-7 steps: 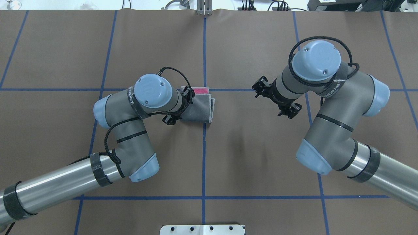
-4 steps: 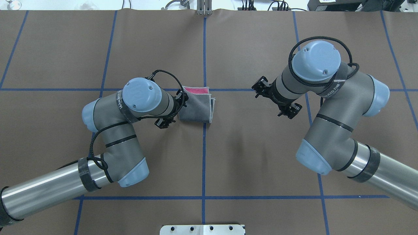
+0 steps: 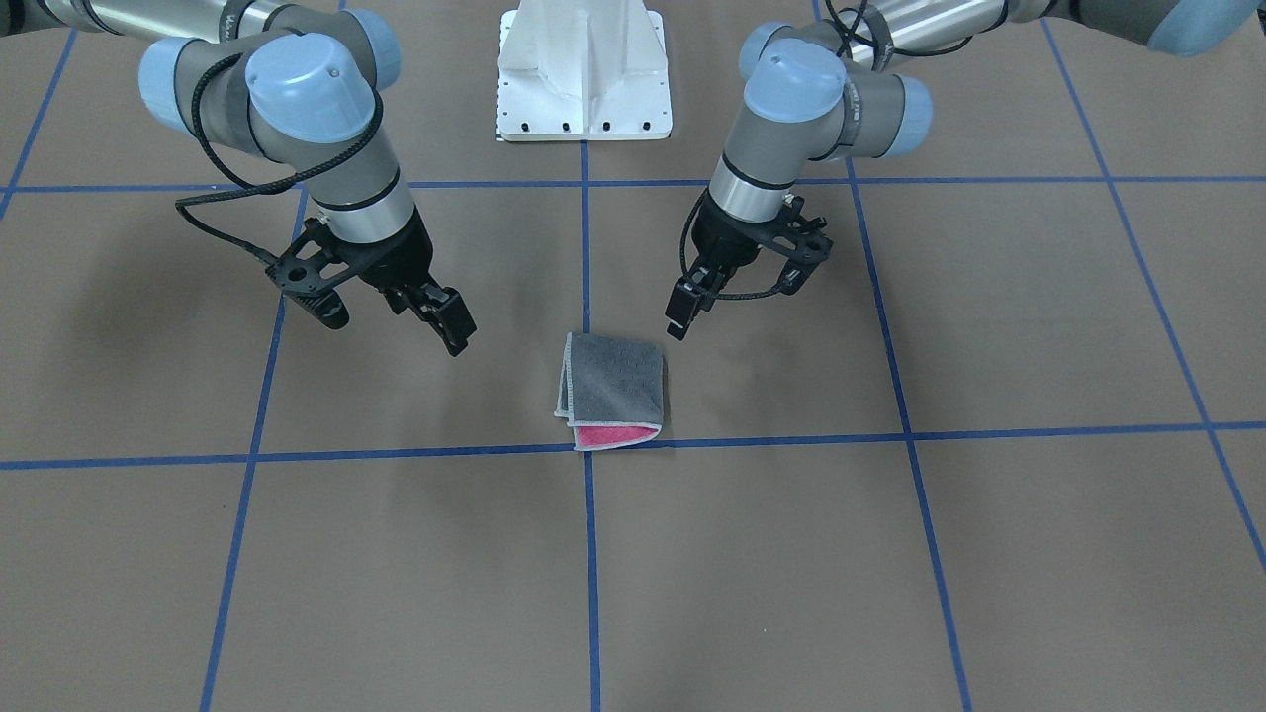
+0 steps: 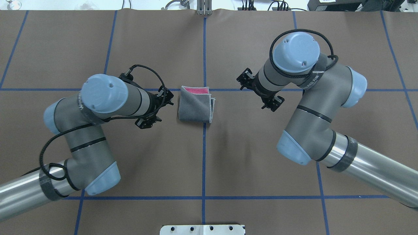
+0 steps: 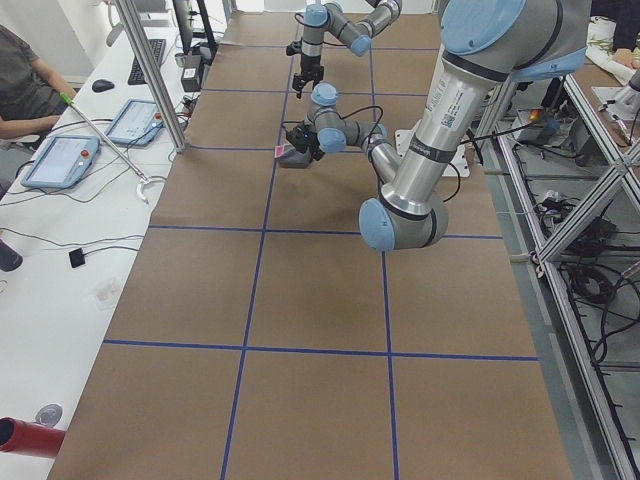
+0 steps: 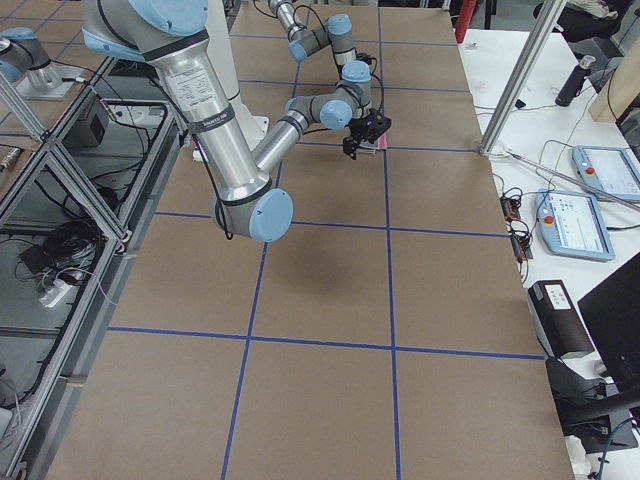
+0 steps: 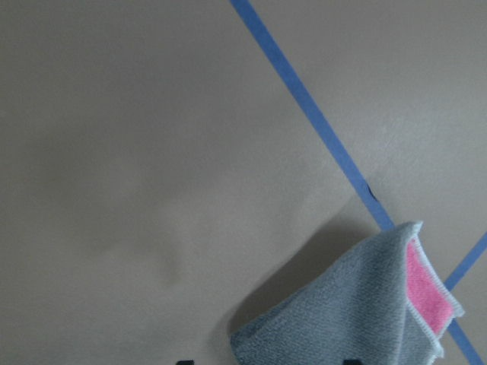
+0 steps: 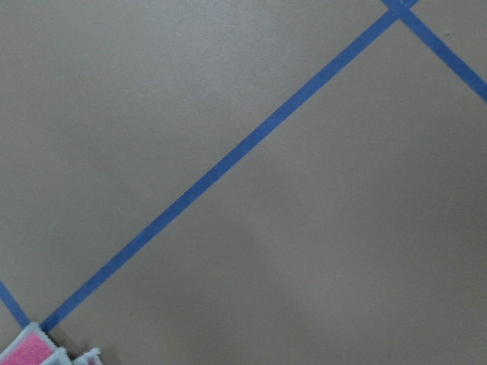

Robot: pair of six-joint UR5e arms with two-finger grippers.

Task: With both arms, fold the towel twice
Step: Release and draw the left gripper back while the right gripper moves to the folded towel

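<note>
The towel (image 4: 195, 105) lies folded into a small square at the table's middle, grey face up, with a pink strip showing along its far edge (image 3: 605, 435). No gripper touches it. My left gripper (image 4: 156, 109) hangs open just to its left, a small gap away, and the left wrist view has the towel (image 7: 358, 312) at its lower right. My right gripper (image 4: 259, 91) is open, empty and further off on the towel's other side. The front view shows the left gripper (image 3: 742, 287) and the right gripper (image 3: 396, 321) both raised above the table.
Blue tape lines (image 4: 203, 49) divide the brown table cover into squares. The white pedestal base (image 3: 584, 79) stands at the robot's edge. A side bench with tablets (image 5: 60, 160) and a seated person (image 5: 25, 75) runs along the operators' side.
The left arm has drawn back leftwards off the towel, leaving it flat. The right arm has shifted left, closer to the towel. The towel has not moved.
</note>
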